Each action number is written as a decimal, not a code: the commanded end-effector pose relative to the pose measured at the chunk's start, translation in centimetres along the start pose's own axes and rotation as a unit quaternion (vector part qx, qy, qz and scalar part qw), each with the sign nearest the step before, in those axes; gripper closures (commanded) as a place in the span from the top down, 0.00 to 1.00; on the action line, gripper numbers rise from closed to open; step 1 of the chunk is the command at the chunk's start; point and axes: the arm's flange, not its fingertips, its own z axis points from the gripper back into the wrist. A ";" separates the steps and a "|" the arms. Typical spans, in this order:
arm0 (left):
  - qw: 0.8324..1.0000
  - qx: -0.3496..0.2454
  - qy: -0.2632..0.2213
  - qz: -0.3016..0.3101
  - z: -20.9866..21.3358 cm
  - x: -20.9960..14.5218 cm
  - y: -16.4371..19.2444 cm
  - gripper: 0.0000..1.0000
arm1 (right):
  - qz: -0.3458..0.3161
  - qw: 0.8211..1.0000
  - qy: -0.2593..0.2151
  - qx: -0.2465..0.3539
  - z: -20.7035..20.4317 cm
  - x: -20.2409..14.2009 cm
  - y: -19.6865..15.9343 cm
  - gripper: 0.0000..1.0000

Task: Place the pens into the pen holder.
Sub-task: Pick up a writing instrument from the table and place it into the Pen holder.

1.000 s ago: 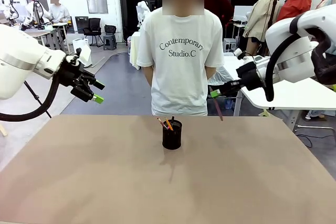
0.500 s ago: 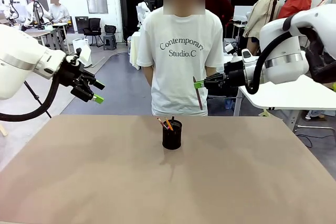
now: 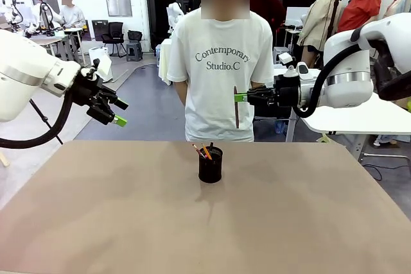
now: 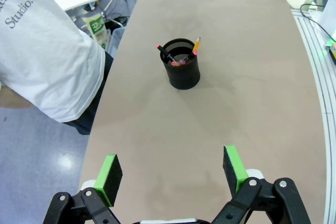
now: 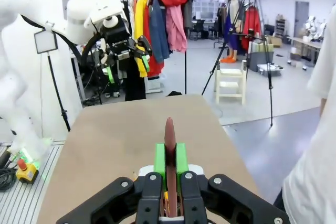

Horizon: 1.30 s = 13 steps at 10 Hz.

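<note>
The right tool (image 3: 239,97) has carried the dark reddish-brown pen (image 3: 236,107) leftward from the surface's right side, and it is now above and slightly right of the pen holder (image 3: 210,165). Its pads are clenched on the pen's upper end, and the pen hangs nearly upright in front of the person's shirt (image 3: 221,62). The holder stands on the surface (image 3: 205,222) with the black pen (image 4: 164,52) and the yellow-orange pen (image 4: 196,44) inside. The left tool (image 3: 115,112) hangs released, above the surface's left part.
</note>
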 end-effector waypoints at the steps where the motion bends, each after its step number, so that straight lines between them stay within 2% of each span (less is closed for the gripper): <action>1: 1.000 0.003 0.001 0.004 0.3 0.1 -0.1 1.00 | 0.021 1.000 0.011 -0.014 -0.3 0.6 0.1 0.00; 4: 1.000 0.003 0.001 0.004 0.3 0.1 -0.1 1.00 | 0.005 1.000 0.003 -0.004 0.0 0.2 0.0 0.00; 8: 1.000 0.003 0.001 0.004 0.3 0.1 -0.1 1.00 | 0.021 0.998 -0.010 0.051 -3.9 -2.8 0.2 0.00; 11: 1.000 0.003 0.001 0.004 0.3 0.1 -0.1 1.00 | 0.021 0.999 -0.019 0.043 -5.3 -5.4 0.4 0.00; 13: 1.000 0.003 0.001 0.004 0.3 0.1 -0.1 1.00 | 0.051 0.998 -0.008 0.038 -6.2 -6.5 -0.1 0.00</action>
